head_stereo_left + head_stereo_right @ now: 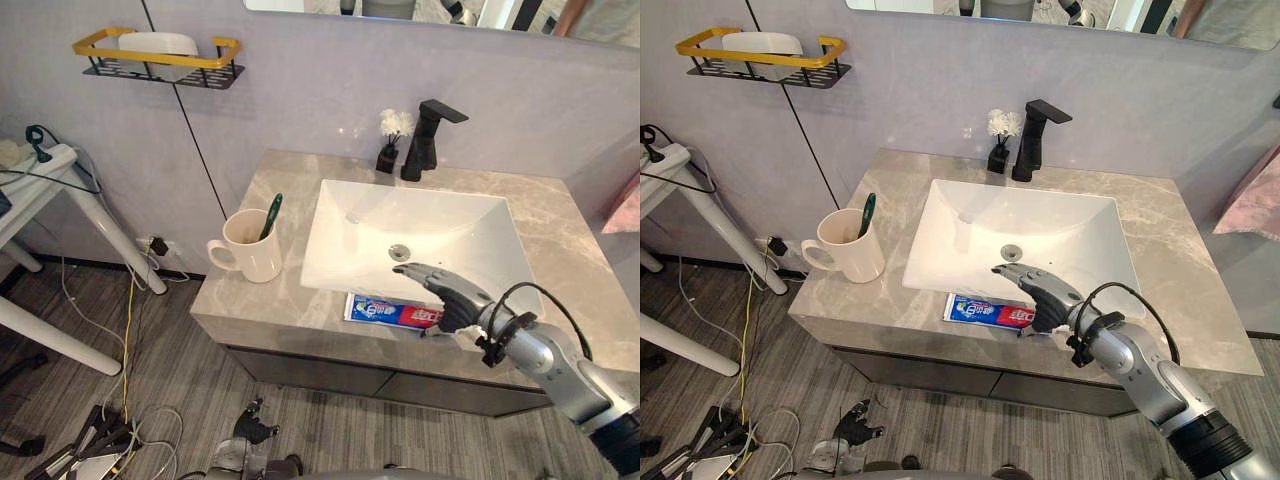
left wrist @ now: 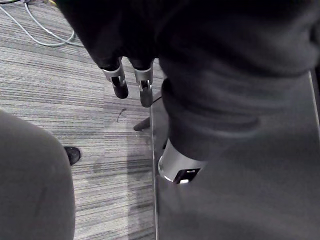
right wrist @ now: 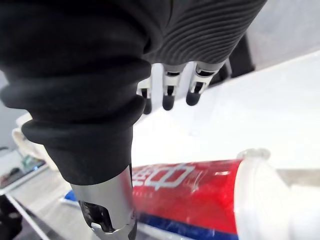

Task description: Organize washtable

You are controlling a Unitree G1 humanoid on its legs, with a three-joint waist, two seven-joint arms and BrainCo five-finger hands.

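Bathroom: sink (image 1: 450, 235), black faucet (image 1: 424, 140), toothbrush mug (image 1: 252, 255), seemingly mirror (image 1: 400, 8) above.

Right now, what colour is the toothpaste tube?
The toothpaste tube is red and blue, clearest in the right wrist view.

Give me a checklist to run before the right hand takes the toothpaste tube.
1. Toothpaste tube lies flat on the counter in front of the sink: ok.
2. Right hand above the tube's cap end, fingers straight: ok.
3. Fingers closed round the tube: not ok.
4. Hand touching the tube: cannot tell.
5. Mug upright, room beside the toothbrush: ok.
6. Left hand low by the floor, out of the way: ok.
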